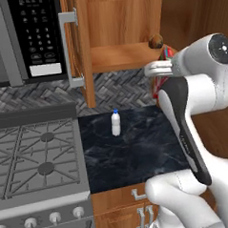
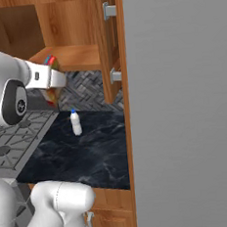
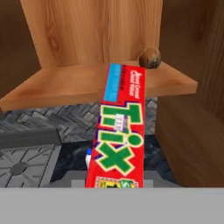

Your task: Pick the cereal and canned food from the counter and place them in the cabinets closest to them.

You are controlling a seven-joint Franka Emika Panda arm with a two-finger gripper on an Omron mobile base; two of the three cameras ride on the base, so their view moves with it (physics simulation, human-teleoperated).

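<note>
I have the gripper [image 1: 164,67] pressed together on the cereal [image 3: 117,135], pinching the red box low on its body so that its long face runs up and away from the hand camera; that leaves the top end free to lead into the cabinet. From the hand view the box leans slightly, its upper edge overlapping the front lip of the shelf [image 3: 57,85], so I judge it is raised to shelf height but not yet set down on the plank. Below and beyond the box, the white bottle [image 1: 116,123] stands upright on the black table [image 1: 132,148], well apart from my load, so it should not interfere. Further back, a small round brown thing [image 3: 150,57] sits at the shelf's right back corner, close beside the box's top; I would steer left of it when pushing in. The cabinet door [image 1: 80,41] stands open to the left of the shelf, giving clear entry.
</note>
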